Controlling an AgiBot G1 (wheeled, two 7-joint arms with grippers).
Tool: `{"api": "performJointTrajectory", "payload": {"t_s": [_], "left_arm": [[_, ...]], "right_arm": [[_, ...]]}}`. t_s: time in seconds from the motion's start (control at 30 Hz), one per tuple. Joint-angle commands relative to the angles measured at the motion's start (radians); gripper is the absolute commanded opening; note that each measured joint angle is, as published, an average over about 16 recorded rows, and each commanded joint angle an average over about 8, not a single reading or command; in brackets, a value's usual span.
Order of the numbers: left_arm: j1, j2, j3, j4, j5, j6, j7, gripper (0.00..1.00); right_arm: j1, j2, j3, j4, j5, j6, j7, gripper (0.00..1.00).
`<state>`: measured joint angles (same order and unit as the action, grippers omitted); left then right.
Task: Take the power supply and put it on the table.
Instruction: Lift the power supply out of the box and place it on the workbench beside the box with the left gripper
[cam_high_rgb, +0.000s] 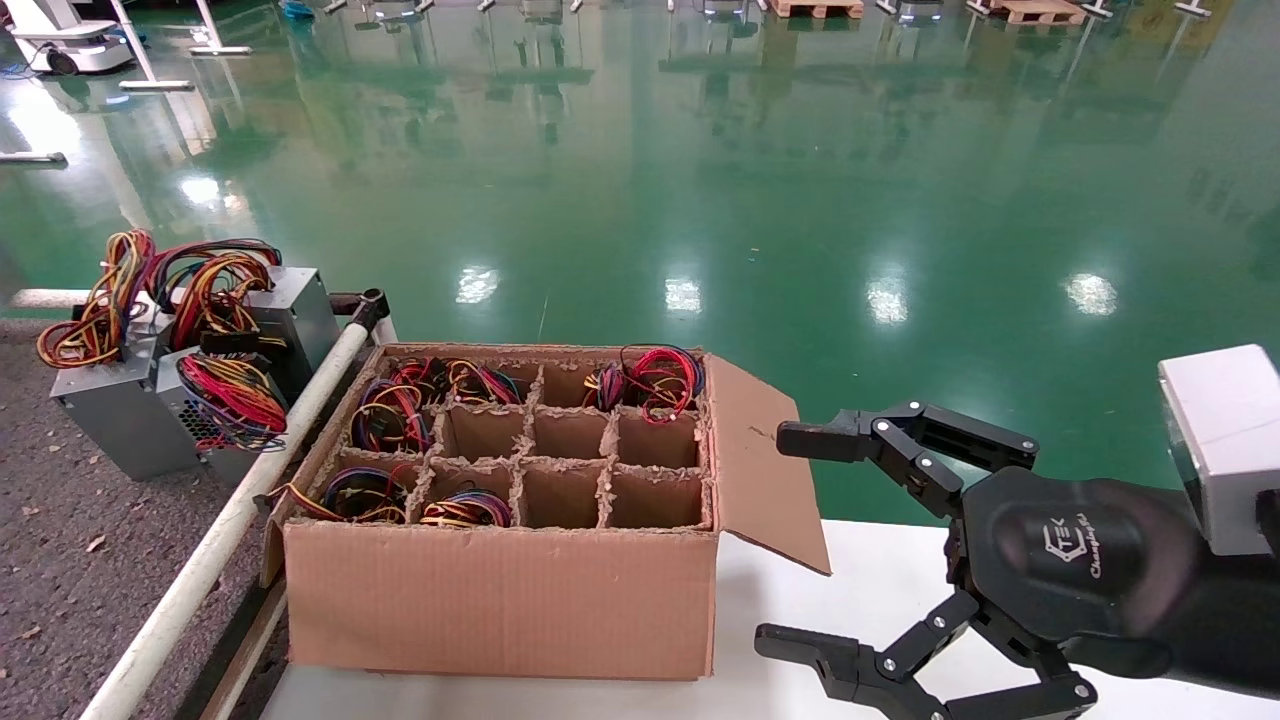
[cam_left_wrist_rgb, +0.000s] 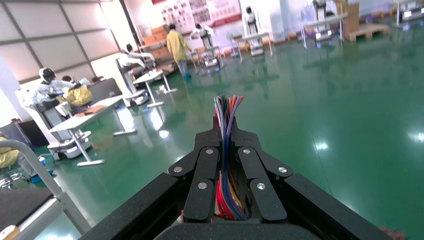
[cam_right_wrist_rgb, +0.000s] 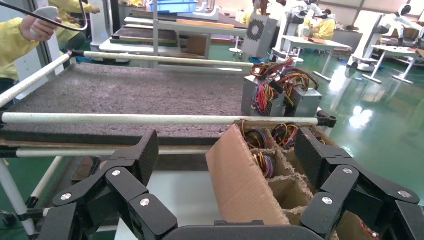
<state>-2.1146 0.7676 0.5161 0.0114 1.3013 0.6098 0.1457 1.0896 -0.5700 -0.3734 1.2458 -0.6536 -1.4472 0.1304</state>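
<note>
In the left wrist view my left gripper (cam_left_wrist_rgb: 227, 131) is shut on a bundle of red, blue and purple wires (cam_left_wrist_rgb: 228, 106) of a power supply. The grey body of that power supply hangs in sight of the right wrist camera, and this gripper is out of the head view. The table (cam_high_rgb: 60, 560) is dark, speckled and edged by a white rail (cam_high_rgb: 230, 520); it lies at the left. My right gripper (cam_high_rgb: 780, 537) stands open and empty over the white tabletop (cam_high_rgb: 860, 590), to the right of the cardboard box (cam_high_rgb: 500, 590). From the right wrist, that gripper (cam_right_wrist_rgb: 227, 150) faces the box's open flap (cam_right_wrist_rgb: 240, 180).
Three grey power supplies with wire loops (cam_high_rgb: 190, 360) stand on the table's far corner near the rail. The divided cardboard box holds several more wire bundles (cam_high_rgb: 400, 410) in its left and back cells. Green floor lies beyond. People and workbenches (cam_left_wrist_rgb: 75, 120) stand far off.
</note>
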Motion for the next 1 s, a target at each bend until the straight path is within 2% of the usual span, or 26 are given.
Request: {"api": "performJointTrajectory", "payload": {"t_s": [0.03, 0.53, 1.0], "left_arm": [[0.001, -0.008, -0.010, -0.008, -0.014, -0.002, 0.003, 0.00], [0.077, -0.017, 0.009, 0.024, 0.012, -0.097, 0.005, 0.00], [0.163, 0.003, 0.042, 0.039, 0.062, -0.077, -0.013, 0.00]], "right_arm": [[0.000, 0.000, 0.000, 0.000, 0.000, 0.000, 0.000, 1.00], [0.000, 0.000, 0.000, 0.000, 0.000, 0.000, 0.000, 1.00], [0.000, 0.000, 0.000, 0.000, 0.000, 0.000, 0.000, 1.00]]}}
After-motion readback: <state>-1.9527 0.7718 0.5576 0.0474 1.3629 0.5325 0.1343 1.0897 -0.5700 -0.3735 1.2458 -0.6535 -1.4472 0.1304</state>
